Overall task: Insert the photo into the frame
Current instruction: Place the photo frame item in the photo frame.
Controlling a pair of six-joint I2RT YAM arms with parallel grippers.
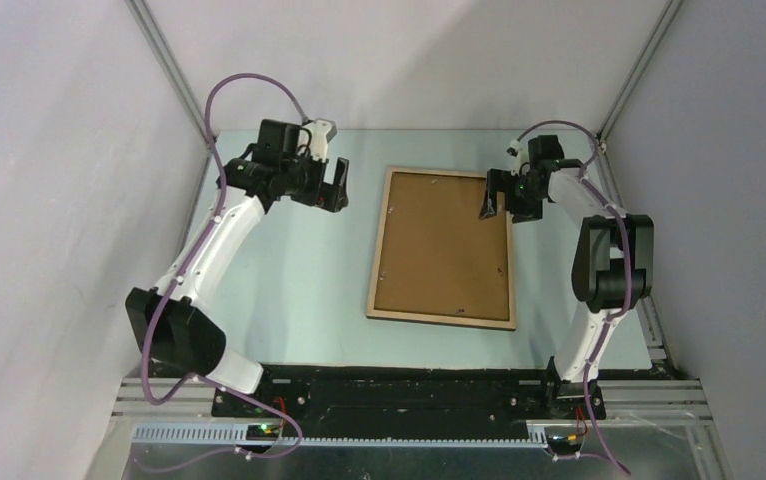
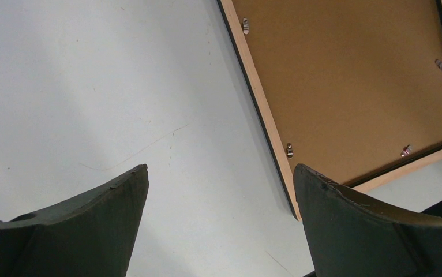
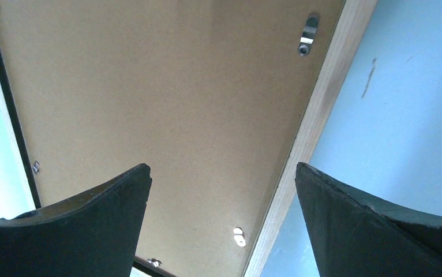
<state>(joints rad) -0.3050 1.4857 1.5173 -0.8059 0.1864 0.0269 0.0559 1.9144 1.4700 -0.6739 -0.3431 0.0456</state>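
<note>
This is a robotics lab, a closed test cell. The frame (image 1: 442, 247) lies back-up on a pale green table (image 1: 289, 300). Plain grey-white panels (image 1: 49, 150) wall the space in around it, held by aluminium posts (image 1: 171, 70) that rise behind the frame on either side. On the near side of the frame a black mounting plate (image 1: 409, 392) carries two white-and-black machines, the left arm (image 1: 214, 235) and the right arm (image 1: 609, 260), both trailing purple cables (image 1: 249, 80). Nearer still than the frame runs a slotted cable duct (image 1: 379, 436), with a small green light (image 1: 262, 430) glowing towards its left end.
</note>
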